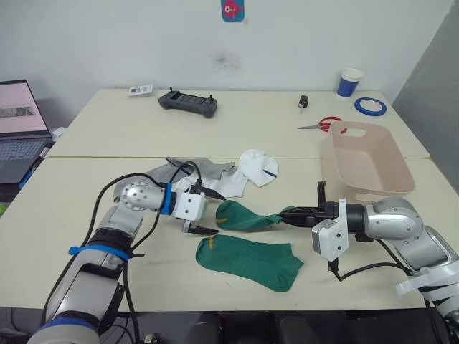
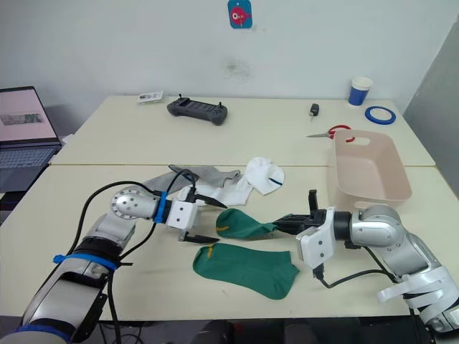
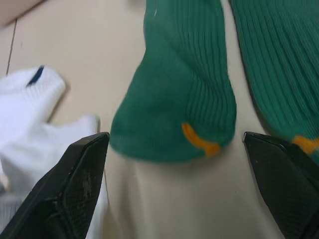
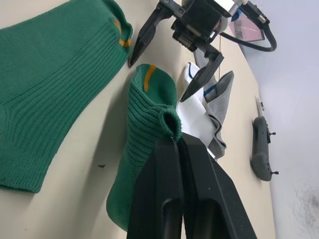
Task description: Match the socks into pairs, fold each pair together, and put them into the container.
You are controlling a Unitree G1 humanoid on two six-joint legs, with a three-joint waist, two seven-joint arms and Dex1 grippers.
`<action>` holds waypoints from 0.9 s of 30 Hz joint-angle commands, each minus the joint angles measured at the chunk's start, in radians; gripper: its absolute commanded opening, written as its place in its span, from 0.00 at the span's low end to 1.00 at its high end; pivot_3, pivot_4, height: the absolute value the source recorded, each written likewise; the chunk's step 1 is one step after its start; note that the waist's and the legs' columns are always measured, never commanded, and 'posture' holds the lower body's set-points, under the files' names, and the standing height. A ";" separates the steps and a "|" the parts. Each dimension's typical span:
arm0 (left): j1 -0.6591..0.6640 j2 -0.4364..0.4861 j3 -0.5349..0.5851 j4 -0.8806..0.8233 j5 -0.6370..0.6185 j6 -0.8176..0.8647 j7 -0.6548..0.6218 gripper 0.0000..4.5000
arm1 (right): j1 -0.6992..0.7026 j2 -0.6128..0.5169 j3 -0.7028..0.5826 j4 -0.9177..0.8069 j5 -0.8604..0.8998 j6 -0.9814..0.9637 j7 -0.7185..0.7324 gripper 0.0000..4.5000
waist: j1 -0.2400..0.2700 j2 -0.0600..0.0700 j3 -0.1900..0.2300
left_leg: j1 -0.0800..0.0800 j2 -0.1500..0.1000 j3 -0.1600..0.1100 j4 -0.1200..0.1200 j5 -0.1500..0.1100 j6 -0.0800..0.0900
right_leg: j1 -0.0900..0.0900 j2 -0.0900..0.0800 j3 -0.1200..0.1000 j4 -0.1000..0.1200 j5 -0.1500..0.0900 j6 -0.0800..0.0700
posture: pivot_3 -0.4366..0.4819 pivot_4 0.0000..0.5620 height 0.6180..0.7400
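Two dark green socks lie near the table's front. One sock point(image 1: 247, 261) is spread flat. The other green sock point(image 1: 244, 216) is bunched just behind it, and my right gripper point(image 4: 175, 142) is shut on its right end. My left gripper point(image 1: 219, 213) stands open at that sock's orange-marked end point(image 3: 199, 142), one finger point(image 3: 75, 189) on each side, not touching it. Grey socks point(image 1: 204, 172) and white socks with a navy stripe point(image 1: 258, 166) lie in a heap behind the left gripper. The pinkish-beige container point(image 1: 391, 188) stands at the right, behind my right arm.
On the far table lie a black controller point(image 1: 188, 102), a card point(image 1: 140, 89), a key fob point(image 1: 304, 102), red-handled scissors point(image 1: 323, 125), a blue tape roll point(image 1: 370, 106) and a blue-and-white cup point(image 1: 350, 82). A laptop point(image 1: 18, 129) sits at the far left.
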 commanded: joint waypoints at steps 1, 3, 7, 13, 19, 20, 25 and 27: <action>-0.042 -0.004 -0.020 0.058 0.031 -0.086 0.003 0.91 | 0.006 -0.001 -0.030 -0.041 0.030 0.019 0.002 0.00 | -0.003 0.000 0.000 | 0.000 0.000 0.000 0.000 0.000 0.000 | 0.000 0.000 0.000 0.000 0.000 0.000 | 0.48 0.27 1.00; -0.066 -0.017 -0.032 0.092 0.047 -0.112 0.015 0.79 | 0.008 -0.001 -0.033 -0.048 0.034 0.030 0.004 0.00 | -0.004 0.000 0.000 | 0.000 0.000 0.000 0.000 0.000 0.000 | 0.000 0.000 0.000 0.000 -0.001 0.001 | 0.48 0.27 1.00; -0.104 -0.031 -0.051 0.156 0.090 -0.174 0.042 0.52 | 0.011 -0.002 -0.038 -0.057 0.039 0.044 0.006 0.00 | -0.002 0.000 0.000 | 0.000 0.000 0.000 0.001 0.000 0.000 | 0.000 0.001 0.000 0.000 -0.001 0.002 | 0.48 0.27 1.00; -0.058 -0.021 -0.024 0.079 -0.043 -0.066 -0.069 0.10 | 0.041 -0.003 -0.062 -0.068 0.056 0.082 -0.002 0.00 | -0.003 0.000 0.000 | 0.000 0.000 -0.001 0.001 0.000 0.001 | 0.001 0.001 0.000 0.001 -0.001 0.003 | 0.48 0.27 1.00; 0.042 0.088 0.023 -0.280 -0.231 0.446 -0.196 0.00 | 0.094 -0.008 -0.099 -0.138 0.143 0.233 0.017 0.00 | -0.007 0.000 0.000 | 0.000 0.001 -0.002 0.000 0.000 0.001 | 0.000 0.002 0.000 0.001 0.000 0.001 | 0.48 0.27 1.00; 0.059 0.115 0.028 -0.352 -0.257 0.536 -0.211 0.00 | 0.103 -0.012 -0.104 -0.156 0.159 0.260 0.022 0.00 | -0.006 0.000 0.000 | 0.000 0.002 -0.002 0.000 0.000 0.001 | 0.000 0.002 -0.001 0.001 0.000 0.001 | 0.48 0.27 1.00; 0.108 0.267 0.037 -0.672 -0.457 1.095 -0.264 0.00 | 0.122 -0.015 -0.125 -0.326 0.367 0.590 0.032 0.00 | -0.007 0.000 0.000 | 0.001 0.004 -0.002 0.000 0.000 0.001 | 0.001 0.003 0.000 0.001 -0.002 0.003 | 0.48 0.27 1.00; 0.088 0.304 0.037 -0.718 -0.535 1.304 -0.266 0.00 | 0.118 -0.009 -0.145 -0.383 0.518 0.794 0.000 0.00 | -0.009 0.000 0.001 | 0.000 0.010 -0.002 0.000 0.000 0.001 | 0.001 0.004 0.000 0.001 -0.003 0.004 | 0.48 0.27 1.00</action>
